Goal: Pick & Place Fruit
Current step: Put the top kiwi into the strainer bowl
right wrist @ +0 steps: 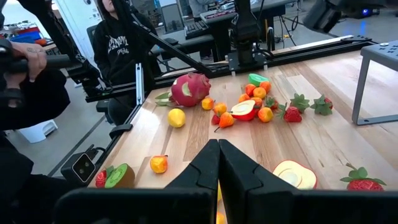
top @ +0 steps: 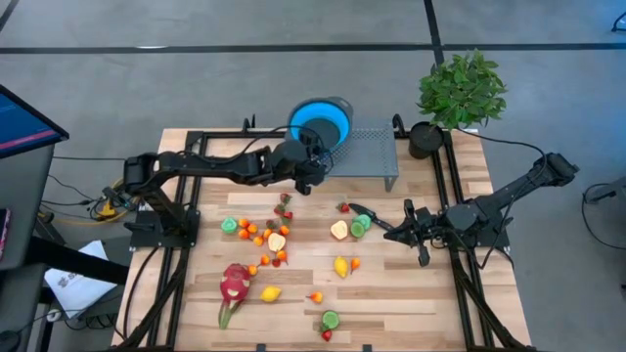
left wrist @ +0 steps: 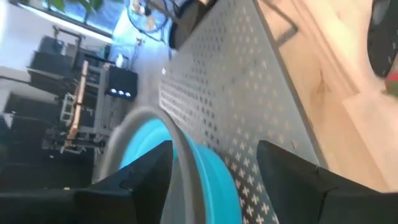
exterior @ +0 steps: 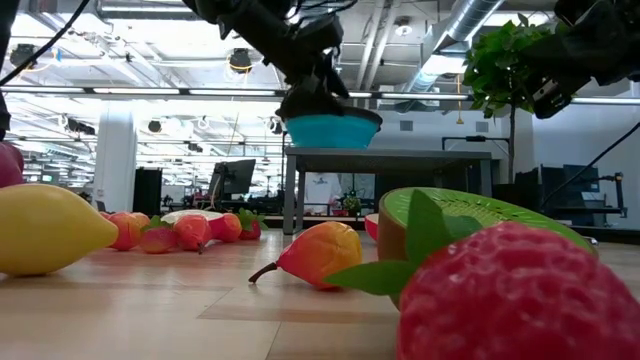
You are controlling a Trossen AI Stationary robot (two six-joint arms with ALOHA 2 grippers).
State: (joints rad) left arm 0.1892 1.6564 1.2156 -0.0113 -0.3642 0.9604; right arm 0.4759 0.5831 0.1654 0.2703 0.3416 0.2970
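Near edge of the table (top: 411,303): the fruit is lying loose, none of it held. Dragon fruit (top: 234,285) is sitting near the left front, a lemon (top: 271,293) just beside it, a halved kiwi (top: 331,319) near the front centre. Mid-table, a cluster of small orange and red pieces (top: 266,235) is sitting left of centre, and a cut pale fruit (top: 339,230) right of it.

Right gripper (right wrist: 218,163) is hovering high over the right-centre of the table, fingers pressed together, nothing pinched. It's waiting.

Further back, left gripper (left wrist: 214,177) is hanging over the rim of the blue bowl (top: 321,122), which is sitting on the perforated metal stand (top: 367,152). Jaws are spread, straddling the rim; can't see any fruit between them. Judging this as a drop into the bowl, and the bowl's inside is visible from above.

Risks: fingers sitting either side of the rim, so pulling away sideways could be dragging or tipping the bowl off the stand. A drop this close to the rim could be bouncing a piece out. Potted plant (top: 460,93) is standing at the far right corner, well clear.
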